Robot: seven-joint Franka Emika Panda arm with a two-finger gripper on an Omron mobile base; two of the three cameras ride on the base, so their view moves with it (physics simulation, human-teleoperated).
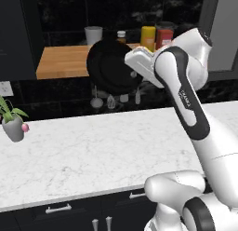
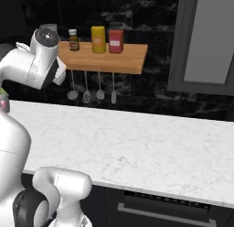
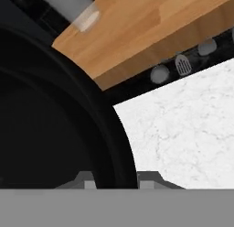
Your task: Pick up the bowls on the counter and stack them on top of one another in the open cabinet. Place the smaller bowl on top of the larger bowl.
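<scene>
One black bowl [image 1: 111, 67] in hand [image 3: 116, 179]

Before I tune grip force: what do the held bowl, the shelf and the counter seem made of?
Black bowl: matte, no glare, perhaps ceramic or plastic. Shelf: light-brown wood, visible grain. Counter: white marble look, faint grey veins.

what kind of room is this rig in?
A rendered kitchen, by the look of it: a long white marble counter over dark drawers, a wooden shelf with condiment jars, and ladles and spatulas hanging beneath it.
</scene>
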